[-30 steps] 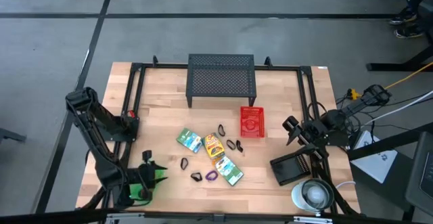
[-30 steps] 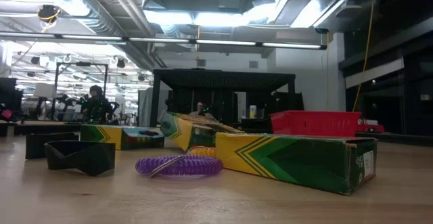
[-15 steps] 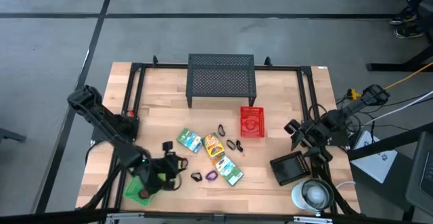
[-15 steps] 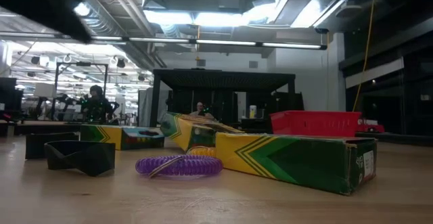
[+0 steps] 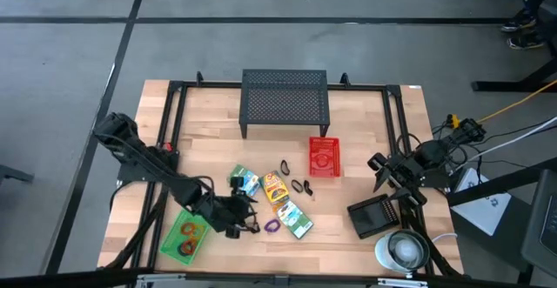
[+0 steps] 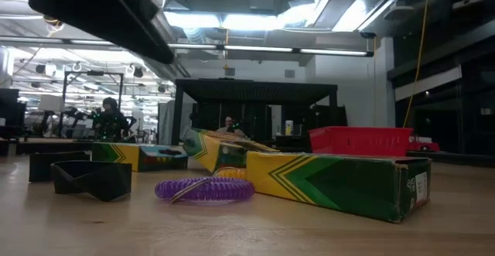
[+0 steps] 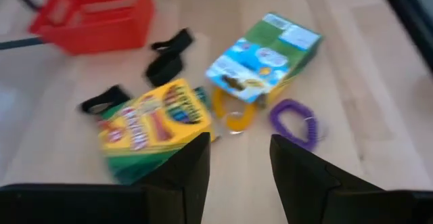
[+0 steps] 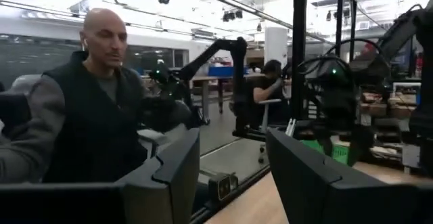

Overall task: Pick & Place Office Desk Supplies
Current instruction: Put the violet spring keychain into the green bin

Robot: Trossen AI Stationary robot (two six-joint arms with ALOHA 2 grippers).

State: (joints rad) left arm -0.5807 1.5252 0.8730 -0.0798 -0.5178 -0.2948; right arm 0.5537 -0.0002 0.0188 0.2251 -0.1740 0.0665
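Observation:
Three printed packets lie flat mid-table: a green one (image 5: pixel 244 182), a yellow-orange one (image 5: pixel 276 186) and a green-blue one (image 5: pixel 296 220). A purple loop (image 5: pixel 271 226) rests beside the last packet, and small black clips (image 5: pixel 300 185) lie near them. My left gripper (image 5: pixel 240 216) hovers open just left of the packets; its wrist view shows the yellow packet (image 7: pixel 152 126), green-blue packet (image 7: pixel 264 55), a yellow loop (image 7: pixel 233 114) and the purple loop (image 7: pixel 295 122) ahead of it (image 7: pixel 238 173). My right gripper (image 5: pixel 383 168) waits open at the table's right side, its wrist view (image 8: pixel 233 176) facing the room.
A green tray (image 5: pixel 184 238) holding orange loops sits near the left front corner. A red basket (image 5: pixel 324 156) and a black mesh stand (image 5: pixel 285 101) stand farther back. A black tray (image 5: pixel 374 216) and a round white object (image 5: pixel 400 251) are at the right front. A person (image 8: pixel 81 116) stands beyond the table.
My left gripper has swung from above the green tray toward the table's right, ending beside the packets; the tray with its orange loops now shows uncovered. The left arm has entered the top left of the low view.

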